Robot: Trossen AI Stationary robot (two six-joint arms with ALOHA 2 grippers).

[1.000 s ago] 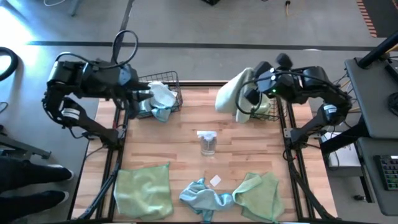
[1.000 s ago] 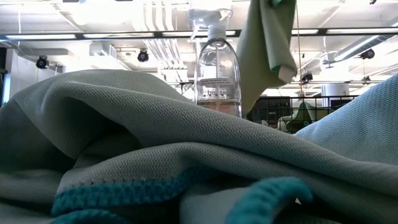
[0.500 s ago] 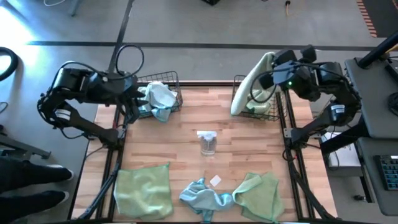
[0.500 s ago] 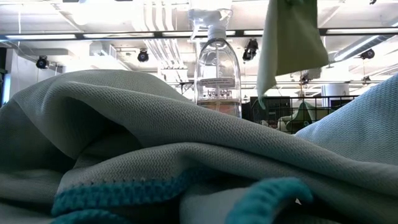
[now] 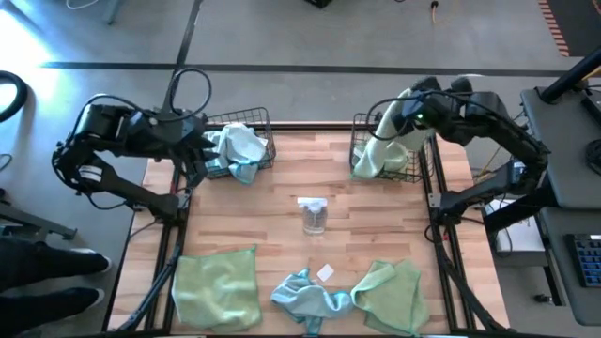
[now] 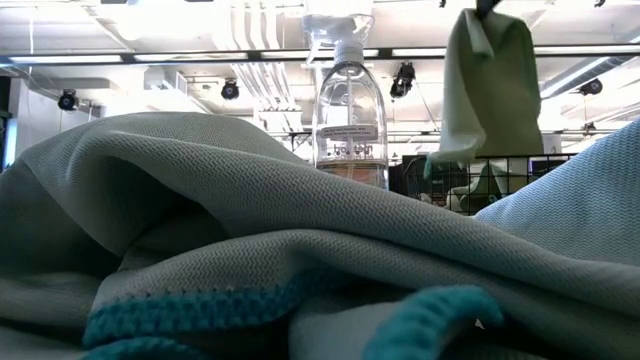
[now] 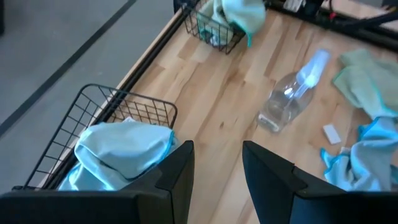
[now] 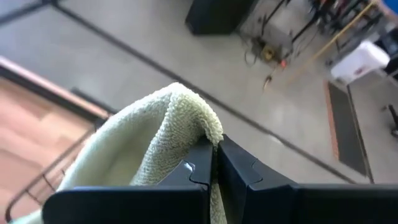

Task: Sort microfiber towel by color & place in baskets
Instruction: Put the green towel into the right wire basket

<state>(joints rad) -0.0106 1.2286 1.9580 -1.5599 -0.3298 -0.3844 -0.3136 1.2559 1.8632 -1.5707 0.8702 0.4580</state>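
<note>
We've swung the right gripper, clamped on a green towel, over the right basket, ready to drop; left gripper open.

The scene is evenly and brightly lit by ceiling strip lights, with bluish glare at the floor, while the foreground towel is softly blurred.

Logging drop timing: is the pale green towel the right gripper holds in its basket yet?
Partly: pale green towel hangs from right gripper, lower end inside black wire basket.
</note>
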